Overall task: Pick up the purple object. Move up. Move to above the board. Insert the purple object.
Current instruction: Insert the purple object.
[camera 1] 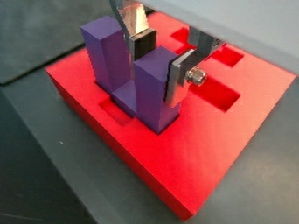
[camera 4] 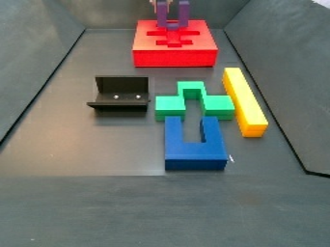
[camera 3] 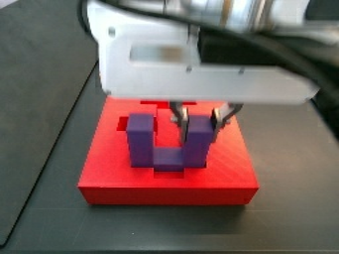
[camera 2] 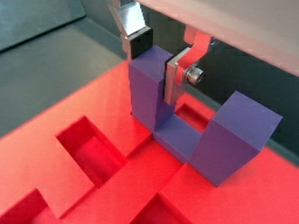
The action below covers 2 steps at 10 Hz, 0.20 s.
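Purple object (camera 1: 135,79) — one arm between claw (camera 1: 165,59) fingers — seated in board (camera 1: 222,149).

Purple object (camera 3: 169,142) upright in slot on board (camera 3: 106,184), base bar down. Gripper (camera 1: 163,59) above board, fingers (camera 1: 184,72) astride one arm. Fixture (camera 4: 119,95) on floor, well apart from board.

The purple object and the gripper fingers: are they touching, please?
Touching. In both wrist views the gripper fingers clamp one upright arm of the purple object, seated in the board.
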Tool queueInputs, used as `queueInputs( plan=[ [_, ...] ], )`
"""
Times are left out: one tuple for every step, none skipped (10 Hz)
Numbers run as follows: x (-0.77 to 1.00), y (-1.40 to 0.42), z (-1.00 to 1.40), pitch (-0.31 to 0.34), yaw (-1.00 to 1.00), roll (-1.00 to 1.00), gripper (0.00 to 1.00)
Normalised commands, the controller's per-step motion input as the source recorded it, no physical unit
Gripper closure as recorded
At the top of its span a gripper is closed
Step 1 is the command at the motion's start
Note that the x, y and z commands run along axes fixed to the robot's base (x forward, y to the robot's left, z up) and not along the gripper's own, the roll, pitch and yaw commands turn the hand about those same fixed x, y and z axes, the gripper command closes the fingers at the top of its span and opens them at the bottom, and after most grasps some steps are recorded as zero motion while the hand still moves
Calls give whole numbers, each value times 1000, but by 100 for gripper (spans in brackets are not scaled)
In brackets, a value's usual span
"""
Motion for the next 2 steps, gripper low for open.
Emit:
queueInputs(
  plan=[
    [0, 0, 0, 0, 0, 24, 100],
    [0, 0, 0, 0, 0, 36, 100]
  ],
)
